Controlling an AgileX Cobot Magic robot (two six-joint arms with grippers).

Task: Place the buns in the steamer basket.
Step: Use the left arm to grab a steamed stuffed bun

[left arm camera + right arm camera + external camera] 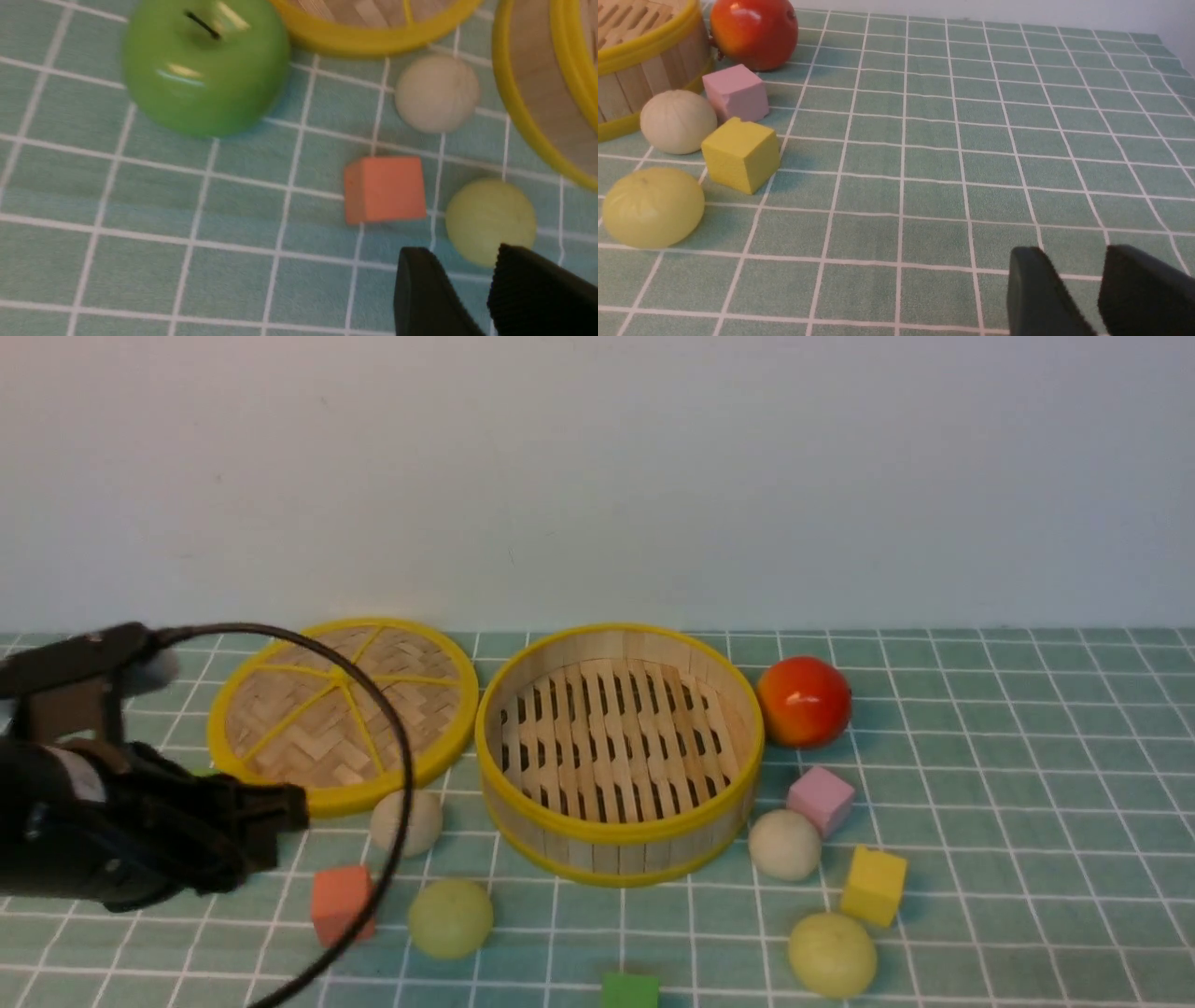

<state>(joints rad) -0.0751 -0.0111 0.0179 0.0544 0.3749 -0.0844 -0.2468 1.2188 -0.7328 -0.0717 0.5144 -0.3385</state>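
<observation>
The steamer basket (618, 833) stands empty mid-table. Four buns lie on the cloth around it: an off-white bun (406, 821) and a yellow-green bun (451, 917) at its left, an off-white bun (785, 845) and a yellow-green bun (832, 954) at its right. My left gripper (285, 810) hovers left of the left pair, open and empty. In the left wrist view my gripper (460, 261) sits just short of the yellow-green bun (489, 221), with the off-white bun (437, 93) beyond. My right gripper (1069, 261) is open and empty over bare cloth, far from its buns (677, 121) (653, 206).
The flat woven lid (341, 709) lies left of the basket. A red apple (803, 702) sits at the basket's back right. A green apple (205, 70) is near the lid. Orange (342, 903), pink (821, 799), yellow (874, 885) and green (629, 991) cubes lie among the buns.
</observation>
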